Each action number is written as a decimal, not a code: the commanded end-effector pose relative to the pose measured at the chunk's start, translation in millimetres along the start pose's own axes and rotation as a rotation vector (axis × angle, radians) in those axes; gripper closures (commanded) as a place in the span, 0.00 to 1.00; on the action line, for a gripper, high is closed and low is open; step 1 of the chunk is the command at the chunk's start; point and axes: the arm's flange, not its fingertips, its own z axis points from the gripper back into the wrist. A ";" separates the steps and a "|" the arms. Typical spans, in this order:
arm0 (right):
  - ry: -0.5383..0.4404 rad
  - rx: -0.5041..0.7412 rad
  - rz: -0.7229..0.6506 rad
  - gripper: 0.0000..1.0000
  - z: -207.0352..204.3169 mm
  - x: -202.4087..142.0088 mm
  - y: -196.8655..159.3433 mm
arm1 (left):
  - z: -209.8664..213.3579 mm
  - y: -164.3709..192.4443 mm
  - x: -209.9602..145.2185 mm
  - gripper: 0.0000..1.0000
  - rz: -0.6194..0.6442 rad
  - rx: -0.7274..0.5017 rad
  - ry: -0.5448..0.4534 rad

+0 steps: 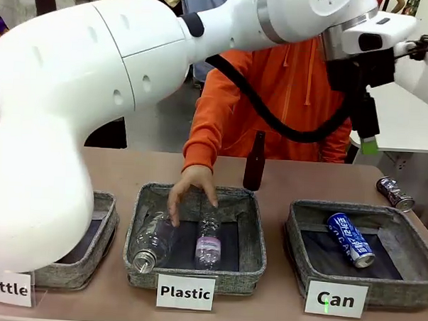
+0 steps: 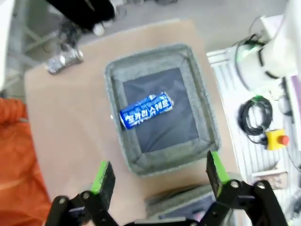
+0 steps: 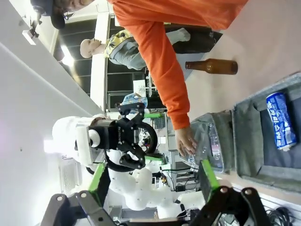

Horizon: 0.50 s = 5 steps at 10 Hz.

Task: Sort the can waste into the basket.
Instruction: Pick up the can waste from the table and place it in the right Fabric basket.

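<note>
Front view: square grey fabric basket signed "Can" (image 1: 296, 228) holds one blue cylindrical metal can (image 1: 350, 239), lying on its dark lining. Shorter silver can (image 1: 395, 193) lies on the tan surface (image 1: 291, 178) behind that basket's right corner, apart from it. Left gripper (image 2: 159, 172) and right gripper (image 3: 154, 173) both spread wide, empty.

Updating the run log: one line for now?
blue can: in Can basket | silver can: on table | left claw: open, above Can basket | right claw: open
</note>
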 end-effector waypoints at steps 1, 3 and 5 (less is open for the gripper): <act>-0.046 0.000 -0.011 0.00 11.8 8.5 -1.9 | -20.2 -45.7 -48.4 0.00 0.165 -0.017 0.116; -0.040 0.005 -0.018 0.00 13.6 10.3 -3.8 | -28.1 -54.3 -63.3 0.00 0.316 0.009 0.218; -0.026 -0.015 -0.012 0.00 7.8 7.4 -4.6 | -26.2 -60.4 -70.7 0.00 0.332 0.069 0.206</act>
